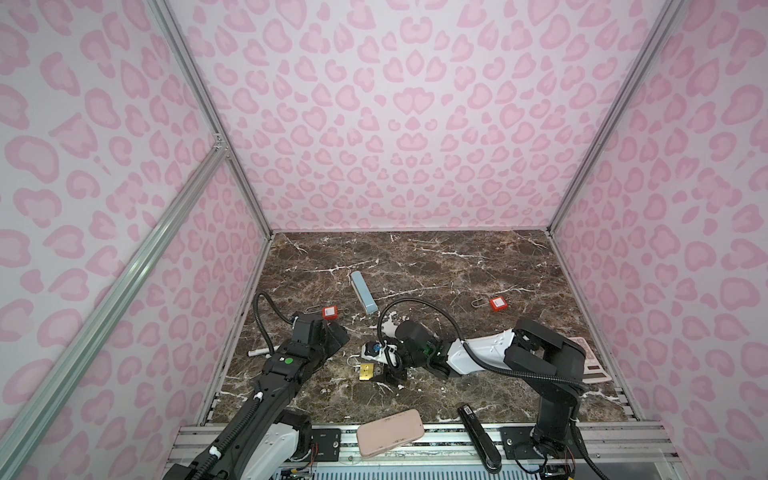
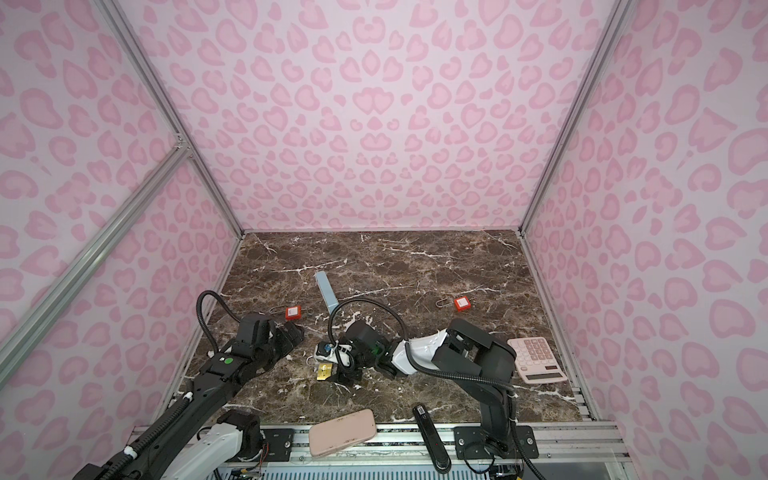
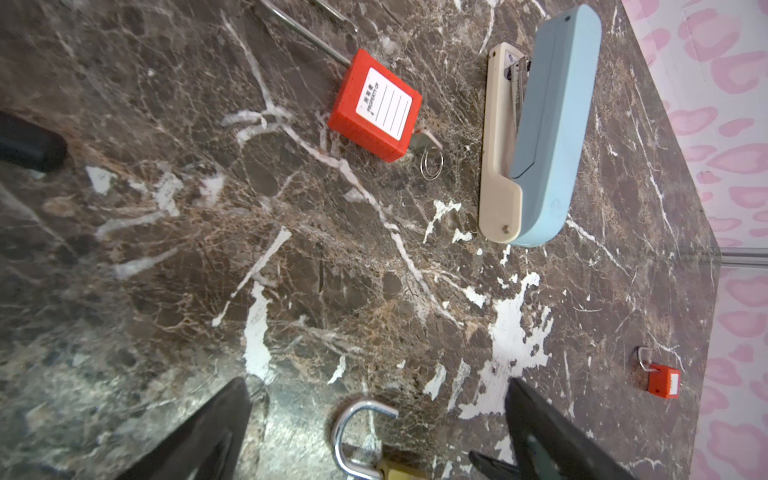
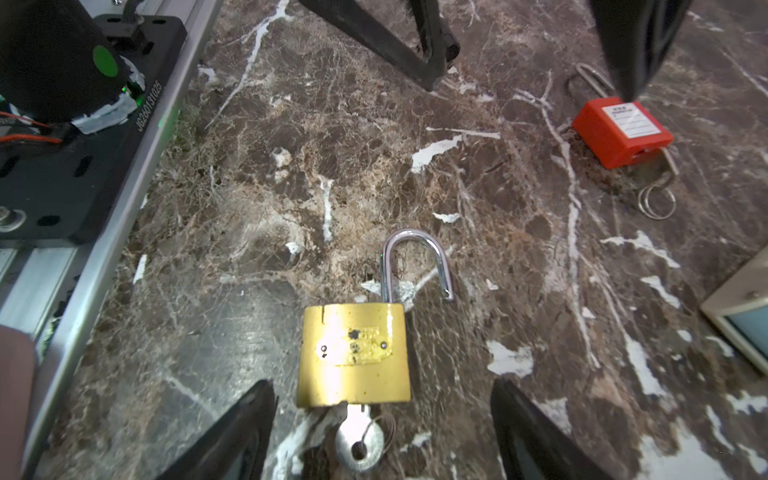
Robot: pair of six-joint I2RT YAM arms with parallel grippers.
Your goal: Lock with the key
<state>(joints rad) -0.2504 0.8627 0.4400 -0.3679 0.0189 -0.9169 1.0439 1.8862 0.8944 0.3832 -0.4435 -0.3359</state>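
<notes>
The right gripper (image 4: 382, 388), jaws spread wide and gripping nothing, sits low over the marble table (image 4: 249, 187) with one finger on either side of the key (image 4: 359, 444), touching neither it nor the lock. The key is seated in the bottom of a brass padlock (image 4: 353, 353), which lies flat near the table's front edge, left of centre in both top views. Its steel shackle (image 4: 415, 257) is sprung open, the free end clear of the body.

The lock's long axis runs left to right: the shackle points left towards the left gripper (image 3: 380, 386), also wide open and empty, and the key end points right.

The padlock looks small, rigid and dense. Its smooth brass would probably skid on the polished stone if pushed from one side only. The thin key bow seems the natural hold for turning and the body's flat faces for steadying, while the shackle is pressed home.

Farther off lie a red padlock (image 3: 374, 106) and a blue stapler (image 3: 540, 124).
</notes>
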